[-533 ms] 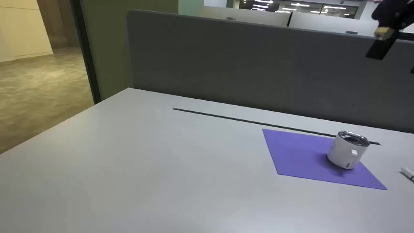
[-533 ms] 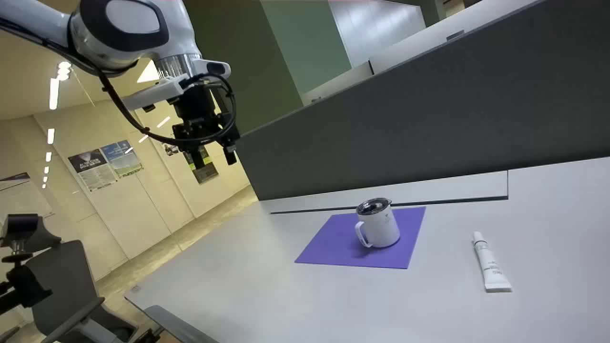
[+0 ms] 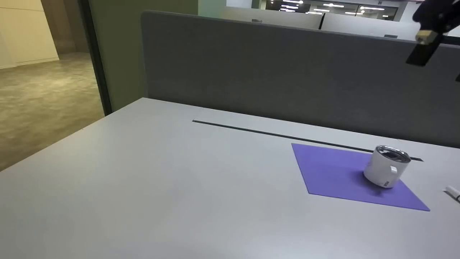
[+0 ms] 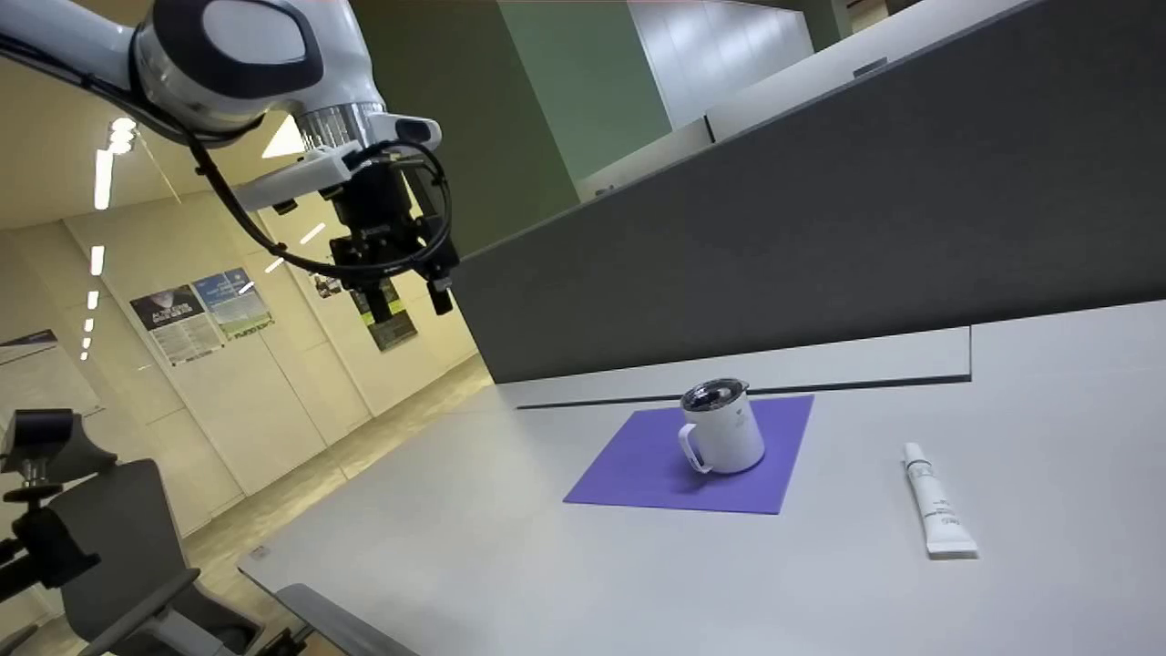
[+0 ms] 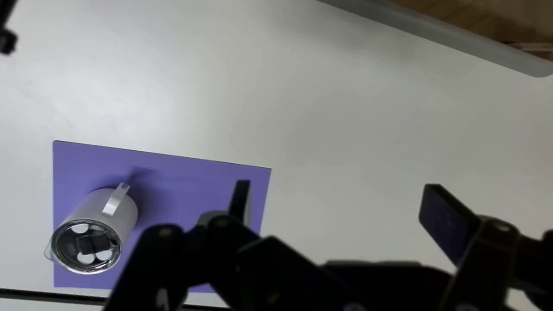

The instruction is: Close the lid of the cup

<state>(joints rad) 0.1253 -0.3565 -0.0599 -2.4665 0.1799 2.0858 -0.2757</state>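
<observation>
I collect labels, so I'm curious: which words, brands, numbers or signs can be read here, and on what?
No text can be read with certainty:
White cylindrical metal-looking cup: dark mark low down, too small.
White flat-ended squeeze tube: faint print, too small.
Dark-topped paper poster and blue-topped paper poster: print too blurred.
Dark-and-yellow rectangular poster, partly hidden: too blurred.

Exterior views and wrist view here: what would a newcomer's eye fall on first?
Probably the flat purple four-sided mat on the smooth pale table, the most vivid colour in view, with a white cylindrical cup standing on it, topped by a dark, glossy round lid. Next, perhaps, the black two-fingered hand, hanging open and holding nothing, at the upper left of an exterior view.
</observation>
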